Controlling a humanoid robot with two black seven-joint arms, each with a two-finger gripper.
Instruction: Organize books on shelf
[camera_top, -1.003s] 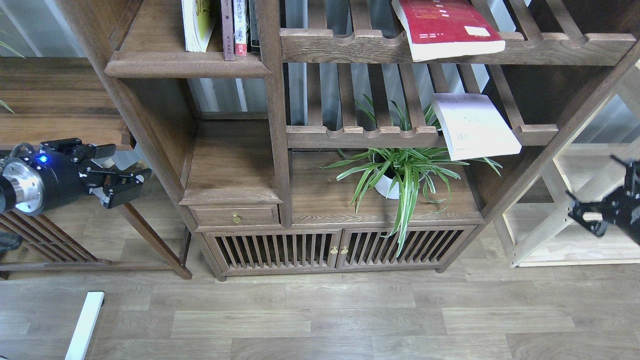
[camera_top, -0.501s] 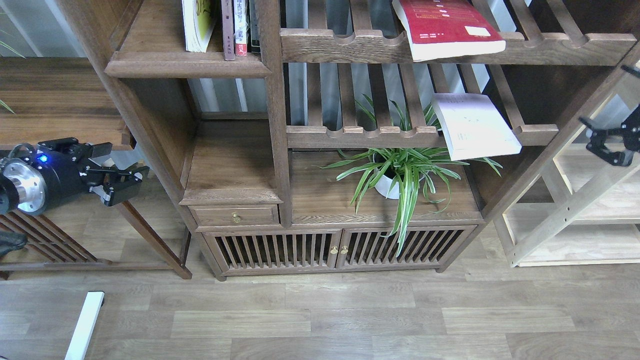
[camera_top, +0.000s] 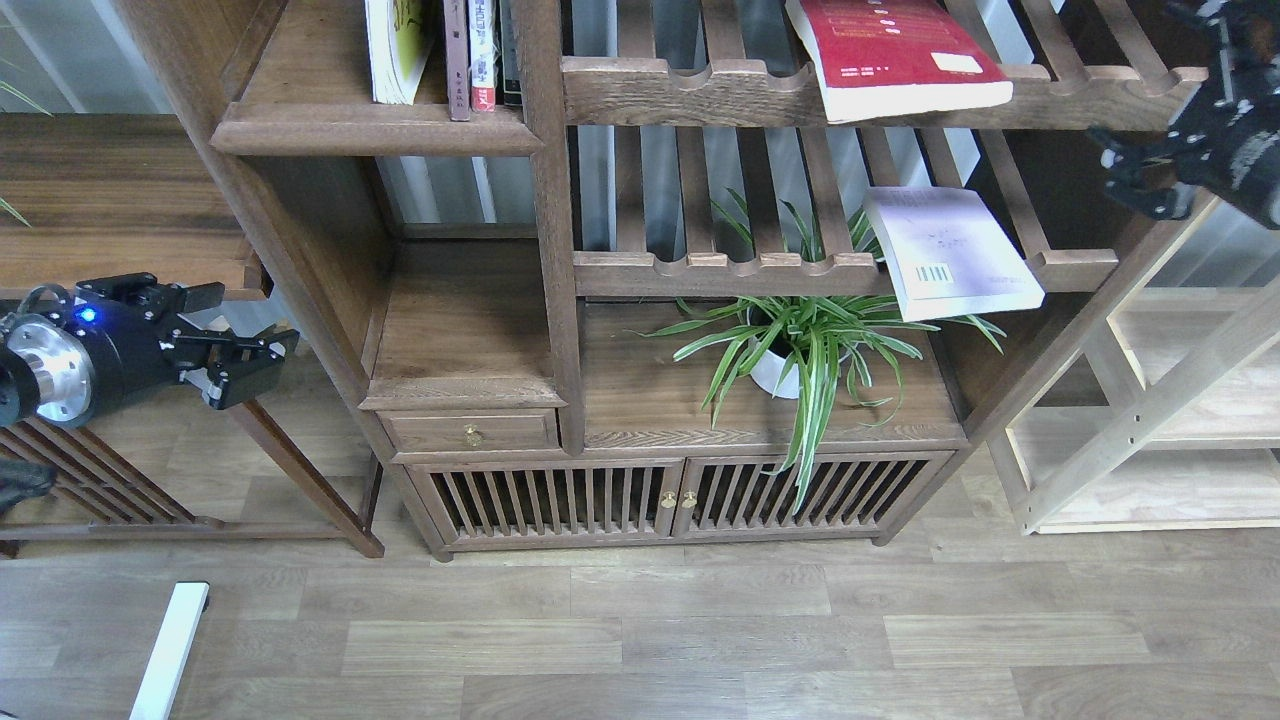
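Observation:
The yellow-green book (camera_top: 393, 50) stands upright on the dark-brown shelf (camera_top: 375, 132) at the top left. The red book (camera_top: 895, 55) lies flat on the upper slatted rack. The lavender-white book (camera_top: 950, 250) lies tilted on the lower slatted rack, overhanging its front rail. My left gripper (camera_top: 262, 362) is open and empty at the far left, low beside the cabinet and far from all the books. My right gripper (camera_top: 1118, 160) is open and empty at the upper right, to the right of the lavender-white book and just below the upper rack's rail.
Thin upright books (camera_top: 480, 55) stand next to the yellow-green one. A potted spider plant (camera_top: 790, 350) sits under the lower rack. A pale light-wood shelving unit (camera_top: 1150, 440) stands at the right, a dark side table (camera_top: 120, 200) at the left, and a white bar (camera_top: 170, 645) lies on the floor.
My right gripper has risen from low at the right edge to the upper right, and moved in towards the racks. My left gripper has hardly moved. The books have not moved.

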